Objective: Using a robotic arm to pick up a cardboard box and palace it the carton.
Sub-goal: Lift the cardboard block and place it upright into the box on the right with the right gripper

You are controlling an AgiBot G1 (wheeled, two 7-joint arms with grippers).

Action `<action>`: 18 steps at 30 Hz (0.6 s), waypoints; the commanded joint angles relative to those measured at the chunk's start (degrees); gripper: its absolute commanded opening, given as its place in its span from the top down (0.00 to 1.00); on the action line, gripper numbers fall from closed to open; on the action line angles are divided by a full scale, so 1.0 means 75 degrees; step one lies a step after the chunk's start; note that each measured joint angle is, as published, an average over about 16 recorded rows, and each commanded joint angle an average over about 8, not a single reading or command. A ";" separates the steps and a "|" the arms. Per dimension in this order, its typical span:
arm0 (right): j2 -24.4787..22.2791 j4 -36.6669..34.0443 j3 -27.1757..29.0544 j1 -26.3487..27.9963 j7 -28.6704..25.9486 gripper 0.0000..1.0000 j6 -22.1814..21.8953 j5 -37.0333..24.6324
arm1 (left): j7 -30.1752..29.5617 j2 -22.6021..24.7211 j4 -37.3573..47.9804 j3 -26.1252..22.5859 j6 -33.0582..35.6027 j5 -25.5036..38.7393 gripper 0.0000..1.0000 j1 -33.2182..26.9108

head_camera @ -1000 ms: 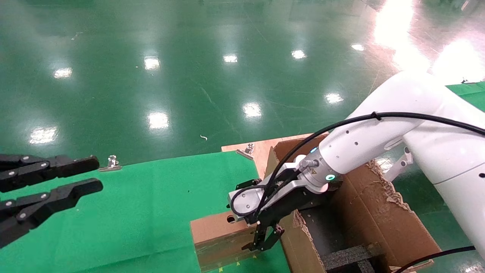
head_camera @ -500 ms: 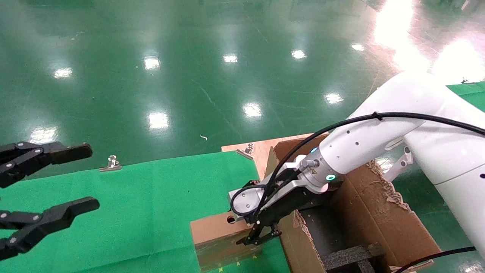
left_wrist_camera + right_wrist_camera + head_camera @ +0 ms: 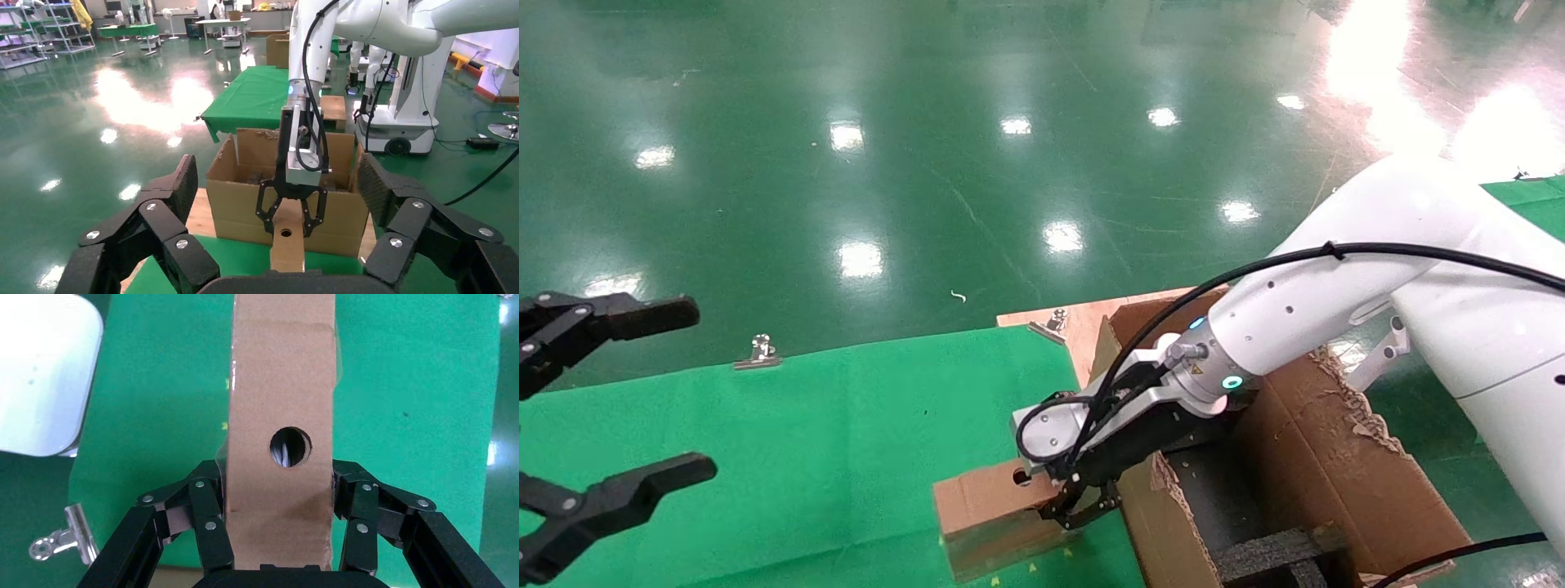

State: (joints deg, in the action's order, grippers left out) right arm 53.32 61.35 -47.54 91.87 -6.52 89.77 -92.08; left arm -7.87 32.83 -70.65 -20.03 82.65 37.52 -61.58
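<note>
The cardboard box [image 3: 985, 514], small and brown with a round hole, stands on the green cloth beside the carton [image 3: 1320, 457]. The white robotic arm's right gripper [image 3: 1081, 508] is shut on the box's end nearest the carton. In the right wrist view its fingers [image 3: 208, 502] press both sides of the box [image 3: 281, 386] just below the hole. The left wrist view shows the same grip on the box [image 3: 287, 248] in front of the carton [image 3: 238, 202]. The carton is open, with torn flaps and black foam inside. My left gripper [image 3: 686, 390] is open and empty at the far left.
Silver clips [image 3: 758, 353] [image 3: 1050, 324] hold the green cloth [image 3: 846, 441] at the table's far edge. A wooden board [image 3: 1083, 322] lies beside the carton's far corner. Shiny green floor lies beyond the table. Another clip [image 3: 61, 542] shows in the right wrist view.
The right gripper's fingers have closed onto the box, which shifted slightly. The left gripper's fingers have spread far apart.
</note>
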 commanded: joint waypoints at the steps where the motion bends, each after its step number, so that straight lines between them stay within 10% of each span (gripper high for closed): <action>1: -0.0023 -0.0030 0.0038 0.0046 -0.0018 1.00 -0.0021 0.0059 | 0.0000 0.0000 0.0000 0.0000 0.0000 0.0000 0.00 0.0000; 18: -0.0826 -0.0792 -0.0227 0.2789 0.0065 1.00 0.0109 0.0773 | 0.0000 0.0000 0.0000 0.0000 0.0000 0.0000 0.00 0.0000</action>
State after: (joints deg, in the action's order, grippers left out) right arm 46.69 55.94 -49.38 112.36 -6.36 90.58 -86.98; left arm -7.87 32.82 -70.65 -20.03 82.65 37.52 -61.58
